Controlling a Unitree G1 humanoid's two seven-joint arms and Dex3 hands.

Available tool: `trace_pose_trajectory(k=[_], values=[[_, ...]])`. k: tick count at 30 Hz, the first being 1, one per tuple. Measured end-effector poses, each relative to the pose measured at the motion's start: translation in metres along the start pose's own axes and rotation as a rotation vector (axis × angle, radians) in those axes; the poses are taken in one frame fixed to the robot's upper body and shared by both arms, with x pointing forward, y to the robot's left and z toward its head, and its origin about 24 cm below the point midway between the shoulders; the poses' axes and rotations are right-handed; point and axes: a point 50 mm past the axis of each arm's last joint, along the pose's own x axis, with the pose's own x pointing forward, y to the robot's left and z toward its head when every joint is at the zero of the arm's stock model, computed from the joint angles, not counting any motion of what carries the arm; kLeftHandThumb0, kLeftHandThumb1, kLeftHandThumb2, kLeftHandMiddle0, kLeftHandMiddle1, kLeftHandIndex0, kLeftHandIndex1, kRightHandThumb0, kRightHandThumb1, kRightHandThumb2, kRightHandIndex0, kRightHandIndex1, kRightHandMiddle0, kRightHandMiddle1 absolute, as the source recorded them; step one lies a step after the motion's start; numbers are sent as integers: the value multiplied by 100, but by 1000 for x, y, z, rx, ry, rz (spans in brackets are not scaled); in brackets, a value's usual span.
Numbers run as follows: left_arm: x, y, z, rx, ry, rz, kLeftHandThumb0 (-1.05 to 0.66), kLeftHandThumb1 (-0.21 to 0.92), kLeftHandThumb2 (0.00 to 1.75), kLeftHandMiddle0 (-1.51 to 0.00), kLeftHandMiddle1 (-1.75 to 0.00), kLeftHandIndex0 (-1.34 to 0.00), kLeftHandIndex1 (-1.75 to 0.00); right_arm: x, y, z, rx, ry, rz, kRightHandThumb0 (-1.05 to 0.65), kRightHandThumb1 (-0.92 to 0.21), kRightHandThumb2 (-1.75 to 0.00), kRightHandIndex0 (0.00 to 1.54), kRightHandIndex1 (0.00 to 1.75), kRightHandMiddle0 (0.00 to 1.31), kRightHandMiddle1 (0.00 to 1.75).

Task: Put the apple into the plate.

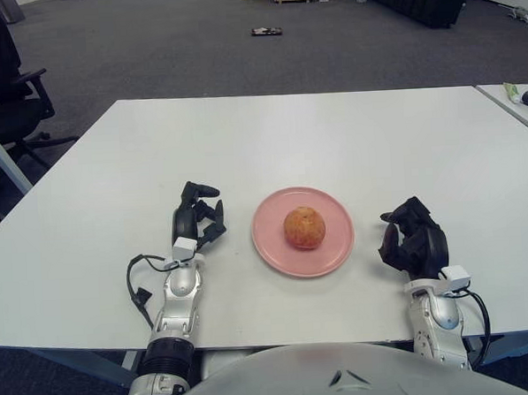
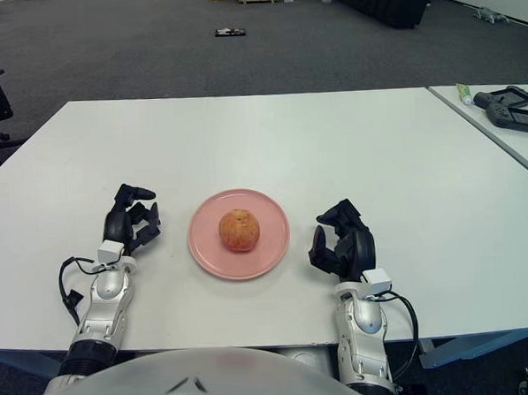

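The apple, orange-red and round, sits in the middle of the pink plate on the white table. My left hand shows just left of the plate, fingers relaxed and holding nothing. My right hand shows just right of the plate, fingers loosely curled and holding nothing. Neither hand touches the apple or the plate.
A second table at the right edge carries a dark controller and a small tube. An office chair stands off the table's left side. A small dark object lies on the carpet beyond the table.
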Motion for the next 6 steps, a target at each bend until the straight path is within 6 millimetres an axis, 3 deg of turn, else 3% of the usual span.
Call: trace_pose_trajectory(k=[6], values=[[0, 2, -4, -12, 42, 0, -40, 60, 97, -75, -175, -40, -175, 0, 0, 0, 1, -2, 1, -44, -46, -115, 120, 175, 50, 175]])
